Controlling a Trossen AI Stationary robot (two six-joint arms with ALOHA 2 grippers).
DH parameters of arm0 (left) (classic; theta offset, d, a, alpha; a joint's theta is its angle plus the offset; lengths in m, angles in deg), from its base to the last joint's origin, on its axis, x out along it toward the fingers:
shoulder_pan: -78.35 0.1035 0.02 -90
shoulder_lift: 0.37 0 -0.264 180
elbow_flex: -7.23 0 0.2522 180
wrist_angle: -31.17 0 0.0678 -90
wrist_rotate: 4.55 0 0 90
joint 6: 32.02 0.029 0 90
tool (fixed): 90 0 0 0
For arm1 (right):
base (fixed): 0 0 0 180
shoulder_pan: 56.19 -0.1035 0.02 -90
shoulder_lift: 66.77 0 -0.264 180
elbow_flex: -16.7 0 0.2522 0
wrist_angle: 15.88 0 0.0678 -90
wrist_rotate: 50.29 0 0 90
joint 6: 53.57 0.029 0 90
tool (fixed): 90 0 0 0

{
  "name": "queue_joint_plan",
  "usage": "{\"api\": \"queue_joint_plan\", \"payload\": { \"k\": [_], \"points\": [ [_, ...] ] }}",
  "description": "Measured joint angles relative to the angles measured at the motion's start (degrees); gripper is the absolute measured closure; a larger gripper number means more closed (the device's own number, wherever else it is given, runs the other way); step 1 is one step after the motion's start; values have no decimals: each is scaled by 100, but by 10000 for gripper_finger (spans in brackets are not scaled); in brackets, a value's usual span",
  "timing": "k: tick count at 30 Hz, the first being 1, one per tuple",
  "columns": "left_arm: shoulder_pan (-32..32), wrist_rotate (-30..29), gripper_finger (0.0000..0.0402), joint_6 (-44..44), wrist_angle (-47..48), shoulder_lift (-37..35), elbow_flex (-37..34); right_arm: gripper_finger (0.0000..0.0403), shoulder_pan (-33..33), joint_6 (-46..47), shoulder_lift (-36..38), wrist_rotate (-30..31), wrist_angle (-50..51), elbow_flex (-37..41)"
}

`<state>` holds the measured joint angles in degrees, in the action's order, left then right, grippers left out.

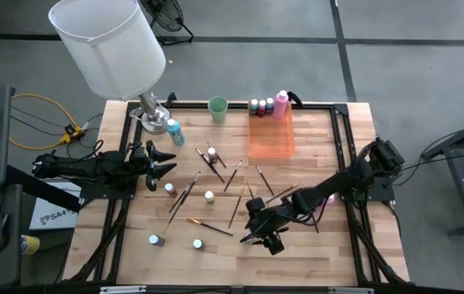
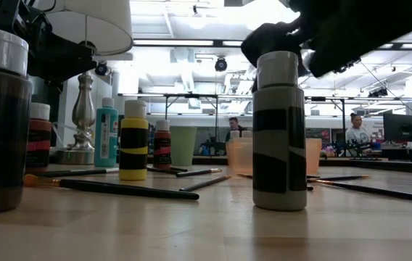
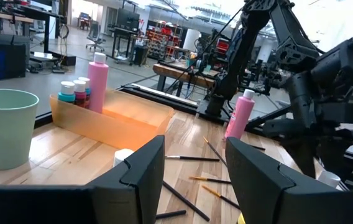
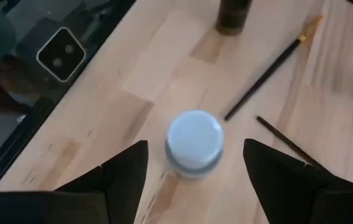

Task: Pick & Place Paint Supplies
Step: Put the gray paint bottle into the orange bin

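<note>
- Pale-capped paint bottle [image 4: 194, 144]: upright on bench [image 1: 322, 245], directly below right gripper [image 4: 195, 165]; nothing touches it. In low view same bottle [image 2: 279, 130] stands nearest centre, dark gripper body above its cap.
- Right gripper [image 1: 263, 233]: hovers over front-centre of bench, fingers [image 4: 123, 171] spread wide, one each side of cap, clear of it. Holds nothing.
- Paintbrushes [image 1: 211, 163]: approx. a dozen thin dark-handled units lying loose across mid-bench, various angles; one w/ orange-ish tip [image 4: 270, 68] lies near the bottle under right gripper.
- Other small bottles: yellow-labelled one [image 1: 209, 196] mid-bench, two pale-capped ones [image 1: 155, 240] near front-left edge, one [image 1: 170, 189] just beside left gripper.
- Teal bottle [image 1: 174, 131]: upright, beside lamp base.
- Orange translucent tray [image 1: 271, 139]: rear-centre of bench; tall pink bottle [image 1: 281, 104] and three small bottles [image 1: 261, 106] stand at its far end.
- Second tall pink bottle [image 3: 241, 113]: upright, right half of bench, near right arm.
- Left gripper [image 1: 160, 161]: at left bench edge, fingers [image 3: 140, 171] parted, empty, pointing across bench toward tray.
- Pale green cup [image 1: 218, 109]: rear edge, left of tray.
- Lamp w/ white shade [image 1: 108, 45]: rear-left corner, silver base on bench.
</note>
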<state>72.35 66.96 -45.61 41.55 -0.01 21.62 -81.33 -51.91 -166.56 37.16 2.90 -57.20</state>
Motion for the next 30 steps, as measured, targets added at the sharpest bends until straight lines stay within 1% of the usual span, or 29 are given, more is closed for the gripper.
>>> {"api": "queue_joint_plan", "payload": {
  "k": [4,15,20,25,30],
  "points": [
    [-1,0,234,0,-2,-2,0,165,0,-22,-70,-59,-60,-2],
    [-1,2,234,0,0,-2,0,249,2,-21,-83,-43,-218,0],
    [-1,2,234,0,0,-2,0,280,2,16,-83,-43,-280,0],
    [-2,2,234,0,-2,0,0,289,2,151,-83,-30,-317,0],
    [0,2,234,0,-1,-2,0,286,2,901,67,350,-304,0]
  ]
}}
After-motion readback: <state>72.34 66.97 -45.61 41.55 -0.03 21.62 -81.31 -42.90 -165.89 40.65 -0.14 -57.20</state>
